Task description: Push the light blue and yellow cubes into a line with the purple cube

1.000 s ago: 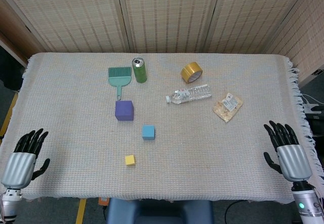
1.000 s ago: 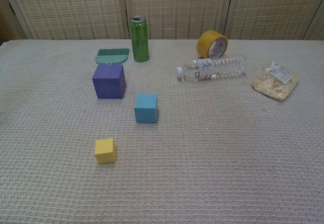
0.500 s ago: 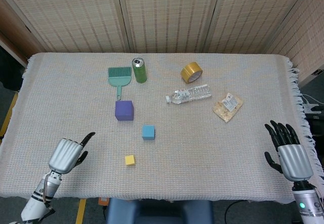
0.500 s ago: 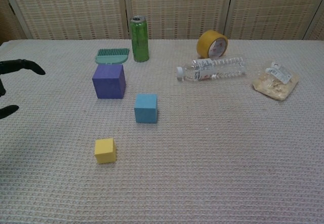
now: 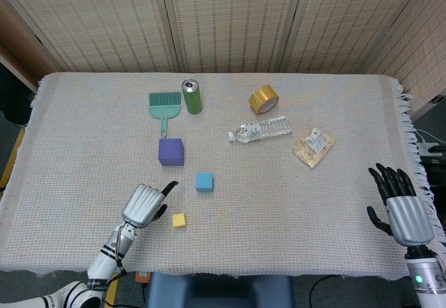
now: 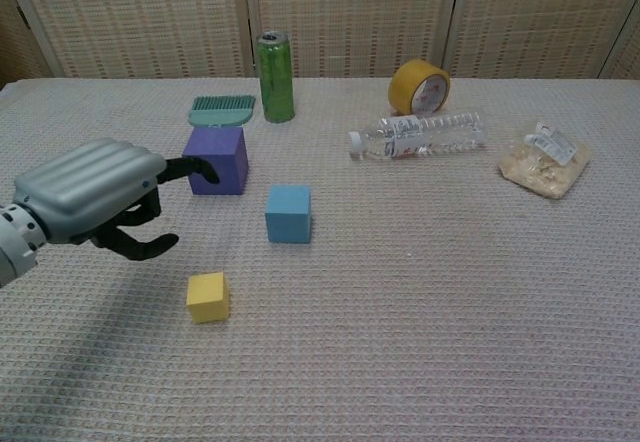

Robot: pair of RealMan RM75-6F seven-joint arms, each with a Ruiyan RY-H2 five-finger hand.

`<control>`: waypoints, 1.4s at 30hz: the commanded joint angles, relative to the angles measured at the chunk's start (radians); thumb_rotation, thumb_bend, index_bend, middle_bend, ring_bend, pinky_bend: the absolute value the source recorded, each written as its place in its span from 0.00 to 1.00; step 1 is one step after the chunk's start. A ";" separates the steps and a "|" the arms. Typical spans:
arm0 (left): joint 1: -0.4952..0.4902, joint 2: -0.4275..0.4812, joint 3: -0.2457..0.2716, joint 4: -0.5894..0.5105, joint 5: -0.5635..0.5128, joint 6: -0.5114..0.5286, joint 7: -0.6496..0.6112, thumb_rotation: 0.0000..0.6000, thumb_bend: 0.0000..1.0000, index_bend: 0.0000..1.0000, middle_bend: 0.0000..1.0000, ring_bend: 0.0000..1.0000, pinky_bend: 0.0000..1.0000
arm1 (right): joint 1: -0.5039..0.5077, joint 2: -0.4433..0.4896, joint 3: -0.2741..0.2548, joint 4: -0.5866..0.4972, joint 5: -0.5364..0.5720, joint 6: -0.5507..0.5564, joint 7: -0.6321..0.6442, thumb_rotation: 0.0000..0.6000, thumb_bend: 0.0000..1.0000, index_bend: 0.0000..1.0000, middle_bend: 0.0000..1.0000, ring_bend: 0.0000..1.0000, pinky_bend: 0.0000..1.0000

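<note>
Head view showed the left hand (image 5: 143,205) low over the cloth, just left of the yellow cube (image 5: 179,219) and not touching it. Most of its fingers were curled in on nothing, with one finger stretched forward toward the cubes. The chest view showed the same hand (image 6: 95,197) with that finger reaching in front of the purple cube (image 6: 216,160) and the thumb hooked below. The light blue cube (image 5: 204,181) sat a little right of and nearer than the purple one, and the yellow cube lay nearer again, slightly left of the light blue. The right hand (image 5: 402,212) stood at the right edge of the table (image 5: 83,134), fingers spread, holding nothing, well apart from everything.

The risk, as I judged it, lay in the push. A small cube on woven cloth could turn or tumble if the finger caught it off-centre or high, and the curled knuckles could nudge the purple cube, shifting the reference for the line.

Counted: three cubes, one brush (image 5: 164,106), one green can (image 5: 192,95), one roll of tape (image 5: 264,99), one plastic bottle (image 5: 260,128), one snack packet (image 5: 313,145).
</note>
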 commanded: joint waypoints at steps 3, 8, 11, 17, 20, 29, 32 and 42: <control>-0.055 -0.077 -0.026 0.092 -0.036 -0.028 0.061 1.00 0.38 0.21 1.00 1.00 1.00 | 0.001 0.004 0.003 0.000 0.008 -0.003 0.007 1.00 0.14 0.00 0.00 0.00 0.00; -0.107 -0.115 -0.053 0.151 -0.051 -0.054 0.033 1.00 0.37 0.20 1.00 1.00 1.00 | 0.003 0.004 0.010 0.006 0.020 -0.006 0.012 1.00 0.14 0.00 0.00 0.00 0.00; -0.133 -0.135 -0.064 0.181 -0.063 -0.070 0.014 1.00 0.37 0.19 1.00 1.00 1.00 | 0.006 0.004 0.011 0.008 0.028 -0.016 0.011 1.00 0.14 0.00 0.00 0.00 0.00; -0.176 -0.143 -0.084 0.195 -0.103 -0.105 0.022 1.00 0.37 0.20 1.00 1.00 1.00 | 0.009 0.005 0.017 0.010 0.045 -0.026 0.011 1.00 0.14 0.00 0.00 0.00 0.00; -0.196 -0.153 -0.080 0.199 -0.116 -0.121 0.044 1.00 0.36 0.19 1.00 1.00 1.00 | 0.008 0.010 0.021 0.006 0.053 -0.026 0.017 1.00 0.14 0.00 0.00 0.00 0.00; -0.239 -0.181 -0.085 0.198 -0.190 -0.161 0.094 1.00 0.35 0.18 1.00 1.00 1.00 | -0.004 0.028 0.034 0.002 0.065 -0.002 0.054 1.00 0.14 0.00 0.00 0.00 0.00; -0.252 -0.191 -0.088 0.206 -0.208 -0.163 0.103 1.00 0.35 0.18 1.00 1.00 1.00 | -0.005 0.035 0.036 0.000 0.067 -0.002 0.062 1.00 0.14 0.00 0.00 0.00 0.00; -0.279 -0.232 -0.076 0.278 -0.209 -0.140 0.084 1.00 0.35 0.26 1.00 1.00 1.00 | -0.005 0.047 0.028 0.001 0.055 -0.009 0.085 1.00 0.14 0.00 0.00 0.00 0.00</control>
